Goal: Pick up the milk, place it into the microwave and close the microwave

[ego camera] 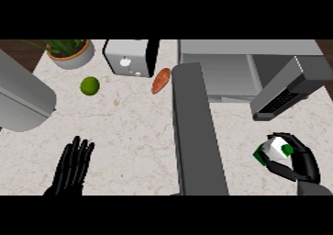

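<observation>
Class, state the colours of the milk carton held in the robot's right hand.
White with green patches, seen in the head view: milk carton in the right hand.

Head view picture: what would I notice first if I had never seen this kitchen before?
Probably the right hand at the lower right, curled round a small white and green milk carton. Just above it the microwave stands open at the back of the counter, its door swung out on the left. Then the bright bits on the left: a green lime and an orange carrot near the toaster.
</observation>
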`<control>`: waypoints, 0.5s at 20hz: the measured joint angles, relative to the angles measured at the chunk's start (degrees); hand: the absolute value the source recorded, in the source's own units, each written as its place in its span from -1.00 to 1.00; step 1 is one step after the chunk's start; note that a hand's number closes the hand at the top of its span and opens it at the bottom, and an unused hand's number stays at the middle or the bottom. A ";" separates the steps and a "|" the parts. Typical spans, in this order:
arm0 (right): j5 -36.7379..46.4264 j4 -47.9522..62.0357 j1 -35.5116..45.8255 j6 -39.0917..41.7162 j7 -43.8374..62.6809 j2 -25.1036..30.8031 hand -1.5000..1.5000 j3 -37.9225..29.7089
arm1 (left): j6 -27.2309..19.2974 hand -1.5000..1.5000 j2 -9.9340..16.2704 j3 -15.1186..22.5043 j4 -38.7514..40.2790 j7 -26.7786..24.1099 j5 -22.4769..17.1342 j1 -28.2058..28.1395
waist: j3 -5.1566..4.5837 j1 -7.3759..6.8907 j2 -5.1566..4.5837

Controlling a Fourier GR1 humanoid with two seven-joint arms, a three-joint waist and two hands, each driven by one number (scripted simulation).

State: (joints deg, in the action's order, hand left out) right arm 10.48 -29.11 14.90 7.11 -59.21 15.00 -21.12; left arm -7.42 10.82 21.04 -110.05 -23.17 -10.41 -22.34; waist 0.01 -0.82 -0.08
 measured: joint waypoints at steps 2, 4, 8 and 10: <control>0.30 2.24 1.28 -1.33 -0.81 0.54 1.00 -0.46 | 1.21 -1.00 0.75 -0.47 0.07 -1.28 -0.65 -1.44 | -0.07 -0.18 0.05; 0.96 4.01 1.96 -2.57 -1.65 0.81 1.00 -0.38 | 1.99 -1.00 1.22 -1.26 0.09 -1.66 -1.33 -1.87 | -0.19 -0.25 0.15; 3.59 7.48 3.93 -4.63 -2.43 2.01 1.00 1.00 | 1.97 -1.00 1.06 -1.46 -0.59 -0.33 -1.44 -1.02 | -0.22 -0.53 0.07; 4.70 8.70 4.64 -6.54 -2.74 1.53 1.00 1.42 | 2.57 -1.00 1.16 -1.46 -0.21 -1.34 -1.54 -1.77 | -0.29 -0.57 0.07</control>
State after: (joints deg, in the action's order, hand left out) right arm 15.19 -20.41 19.54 0.57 -61.94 16.53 -19.70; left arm -4.86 11.98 19.59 -110.26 -24.51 -11.94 -24.11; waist -0.28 -1.39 -0.01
